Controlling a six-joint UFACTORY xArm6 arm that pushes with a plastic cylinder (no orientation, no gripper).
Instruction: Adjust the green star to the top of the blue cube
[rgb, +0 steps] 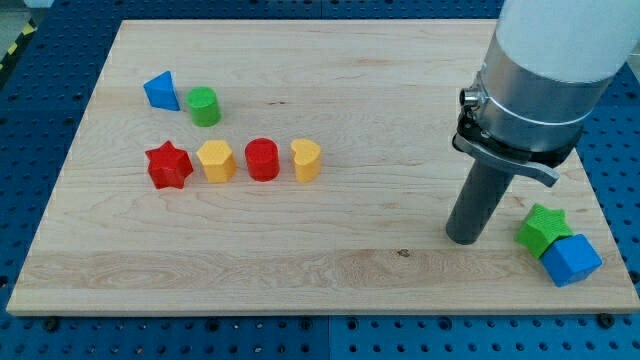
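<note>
Touching blue cube (572, 259): green star (543, 227), upper-left; my tip (462, 240) apart, left.

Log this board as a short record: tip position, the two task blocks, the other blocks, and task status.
tip: my tip rests on the board, just to the view's left of the green star, apart from it
green star: near the view's bottom right, touching the blue cube on its upper left
blue cube: by the board's bottom-right corner
row at mid-left: red star, yellow block, red cylinder, yellow heart
upper left: blue triangular block, green cylinder
status: star sits up-left of cube, not straight above it
</note>
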